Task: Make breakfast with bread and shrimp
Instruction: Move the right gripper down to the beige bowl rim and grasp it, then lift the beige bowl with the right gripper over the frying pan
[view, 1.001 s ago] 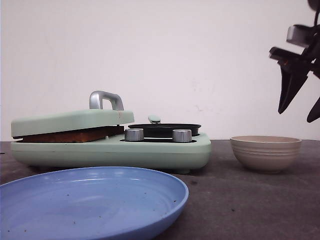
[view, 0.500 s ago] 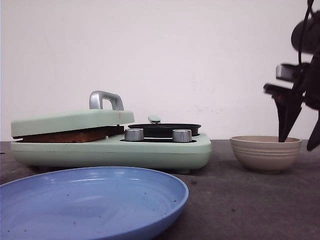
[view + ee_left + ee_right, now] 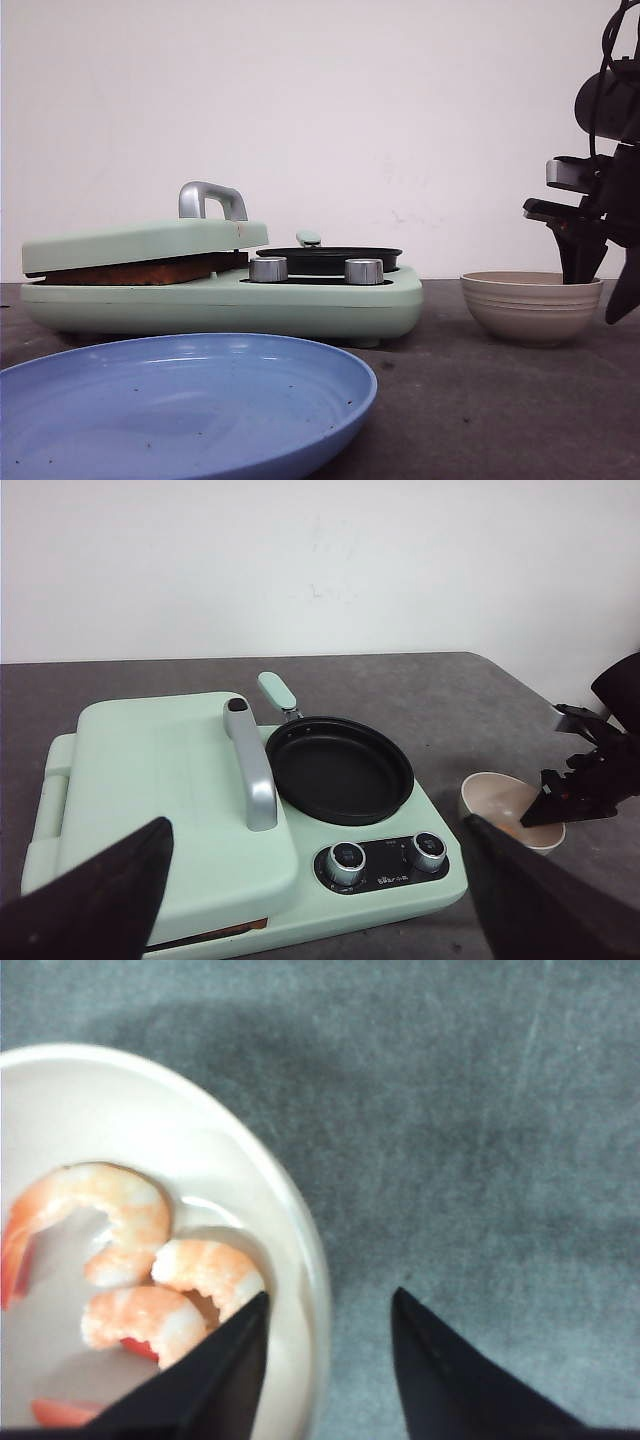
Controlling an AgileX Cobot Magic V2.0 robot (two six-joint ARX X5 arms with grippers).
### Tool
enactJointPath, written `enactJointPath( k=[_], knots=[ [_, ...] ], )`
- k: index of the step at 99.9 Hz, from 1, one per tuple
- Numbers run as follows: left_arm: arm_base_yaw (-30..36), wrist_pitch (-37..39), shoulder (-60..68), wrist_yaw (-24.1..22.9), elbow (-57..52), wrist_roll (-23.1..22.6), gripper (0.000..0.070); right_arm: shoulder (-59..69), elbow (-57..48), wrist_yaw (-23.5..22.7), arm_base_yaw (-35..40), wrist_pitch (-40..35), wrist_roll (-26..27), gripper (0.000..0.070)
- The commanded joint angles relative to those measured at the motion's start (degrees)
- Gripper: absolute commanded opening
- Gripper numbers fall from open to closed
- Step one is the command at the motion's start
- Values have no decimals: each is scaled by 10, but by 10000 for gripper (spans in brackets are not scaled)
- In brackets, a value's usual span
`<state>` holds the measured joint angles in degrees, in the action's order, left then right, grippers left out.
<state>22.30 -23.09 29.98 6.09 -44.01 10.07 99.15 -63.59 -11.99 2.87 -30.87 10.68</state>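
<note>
Front view, at right: your right gripper (image 3: 598,285) is hanging spread apart, straddling the bowl (image 3: 530,306) rim beside the shrimp (image 3: 140,1260).

small print below the knobs on the green cooker (image 3: 250,810), too blurred to read

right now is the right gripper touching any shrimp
Cannot tell. In the right wrist view one finger overlaps a shrimp, but the open gripper straddles the bowl rim.

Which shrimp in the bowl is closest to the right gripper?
The small curled shrimp on the right, lying nearest the fingertip of the right gripper; the largest, C-shaped shrimp lies farther off.
</note>
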Motion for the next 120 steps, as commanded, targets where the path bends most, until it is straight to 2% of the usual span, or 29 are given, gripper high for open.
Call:
enactJointPath(
  k=[1, 22, 26, 32, 67, 88, 107, 120],
  knots=[
    [3, 3, 2, -4, -3, -4, 498, 14, -10, -1, -1, 6, -6, 205],
    [3, -1, 2, -4, -3, -4, 498, 41, -10, -16, -1, 6, -4, 202],
    [3, -2, 2, -4, -3, -4, 498, 43, -10, -15, -1, 7, -3, 150],
    [3, -2, 2, -4, -3, -4, 498, 43, -10, -16, -1, 10, -4, 1],
    [3, -2, 2, -4, -3, -6, 498, 42, -10, -23, -1, 15, -2, 0],
    [3, -3, 2, -4, -3, -6, 498, 25, -10, -45, -1, 24, 0, 0],
    [3, -13, 2, -4, -3, -8, 498, -21, -10, -54, -1, 56, 19, 0],
    [3, -16, 2, -4, -3, -11, 498, -57, -10, -77, -1, 87, 43, 0]
  ],
)
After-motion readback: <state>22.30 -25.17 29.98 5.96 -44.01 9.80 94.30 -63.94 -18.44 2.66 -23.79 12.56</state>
